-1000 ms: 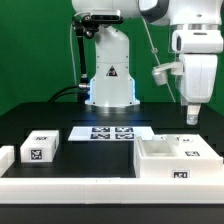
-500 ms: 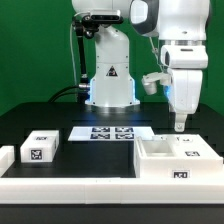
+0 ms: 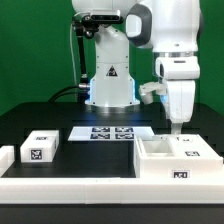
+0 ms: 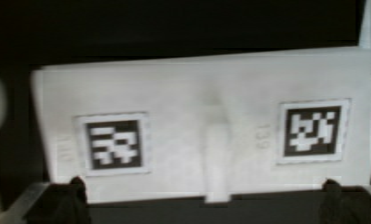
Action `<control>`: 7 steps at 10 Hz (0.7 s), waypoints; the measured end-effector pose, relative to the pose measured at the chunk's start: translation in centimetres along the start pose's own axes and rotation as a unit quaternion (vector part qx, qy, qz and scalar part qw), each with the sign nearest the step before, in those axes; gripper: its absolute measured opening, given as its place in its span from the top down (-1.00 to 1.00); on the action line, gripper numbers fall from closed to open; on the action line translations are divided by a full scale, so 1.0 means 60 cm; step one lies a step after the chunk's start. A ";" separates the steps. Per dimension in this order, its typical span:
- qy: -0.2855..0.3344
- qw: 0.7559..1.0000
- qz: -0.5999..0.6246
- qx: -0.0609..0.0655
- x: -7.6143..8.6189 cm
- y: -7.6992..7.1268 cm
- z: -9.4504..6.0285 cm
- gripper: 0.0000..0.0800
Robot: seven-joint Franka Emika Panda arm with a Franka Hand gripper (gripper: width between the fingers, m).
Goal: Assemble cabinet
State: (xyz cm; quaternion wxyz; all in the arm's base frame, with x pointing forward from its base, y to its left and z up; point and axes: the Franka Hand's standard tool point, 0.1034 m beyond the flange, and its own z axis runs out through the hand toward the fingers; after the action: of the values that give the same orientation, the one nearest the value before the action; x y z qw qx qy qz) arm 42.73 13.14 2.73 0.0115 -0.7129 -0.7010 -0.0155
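The cabinet body (image 3: 178, 160) is a large white open box with tags, at the exterior view's right on the black table. My gripper (image 3: 174, 126) hangs just behind it, pointing down. In the wrist view another white part, lying behind the cabinet body (image 4: 200, 110), fills much of the frame, with two tags on either side of a raised middle rib. My gripper (image 4: 201, 200) is open and empty, and its two dark fingertips (image 4: 66, 195) stand wide apart, near that white part's two sides. A small white tagged block (image 3: 40, 148) lies at the exterior view's left, far from the gripper.
The marker board (image 3: 112, 132) lies flat at the table's middle back. Another white piece (image 3: 5, 157) shows at the far left edge. A long white ledge (image 3: 80, 187) runs along the front. The robot base (image 3: 108, 75) stands behind.
The arm has swung toward the exterior view's left and come down, from higher up to low behind the cabinet body. The parts on the table have not moved.
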 end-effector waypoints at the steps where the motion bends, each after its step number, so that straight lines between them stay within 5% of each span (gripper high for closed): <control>1: 0.006 1.000 0.000 -0.001 0.005 -0.004 0.011 -0.62; 4: 0.011 1.000 0.004 -0.001 0.003 -0.006 0.023 -0.62; 6: 0.011 1.000 0.003 -0.001 0.004 -0.006 0.023 0.02; 7: 0.011 1.000 0.003 -0.001 0.004 -0.006 0.023 0.02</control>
State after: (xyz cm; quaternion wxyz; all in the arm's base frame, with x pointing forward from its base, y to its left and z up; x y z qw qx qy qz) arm 42.39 13.42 1.36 0.0187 -0.7151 -0.6984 -0.0240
